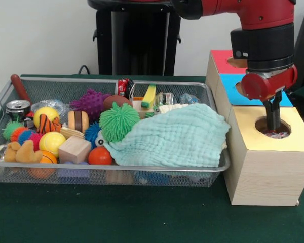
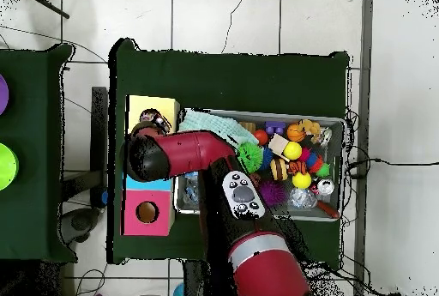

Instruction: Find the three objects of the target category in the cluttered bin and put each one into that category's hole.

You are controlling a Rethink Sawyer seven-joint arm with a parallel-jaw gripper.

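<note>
My gripper [image 1: 272, 126] reaches straight down into the round hole [image 1: 285, 124] of the yellow-topped wood box [image 1: 263, 167]. It is shut above a crinkly wrapper [image 1: 277, 134] that shows at its tips inside the hole. In the overhead view the gripper [image 2: 153, 122] is over the yellow box [image 2: 163, 105]. The silver wire-mesh bin [image 1: 142, 168] stands left of the boxes, full of toys. A clear-whitish wrapper [image 1: 54, 105] lies at the bin's back left, behind a yellow ball. Another clear crinkly piece [image 1: 188, 98] shows at the back right, partly hidden by the cloth.
A mint quilted cloth [image 1: 177, 136] covers the bin's right half. A green spiky ball [image 1: 119, 121], a purple spiky ball [image 1: 91, 101], a wooden cube [image 1: 75, 150] and small balls fill the rest. The blue-topped box [image 1: 233, 91] and the red-topped box [image 1: 220, 58] stand behind the yellow one.
</note>
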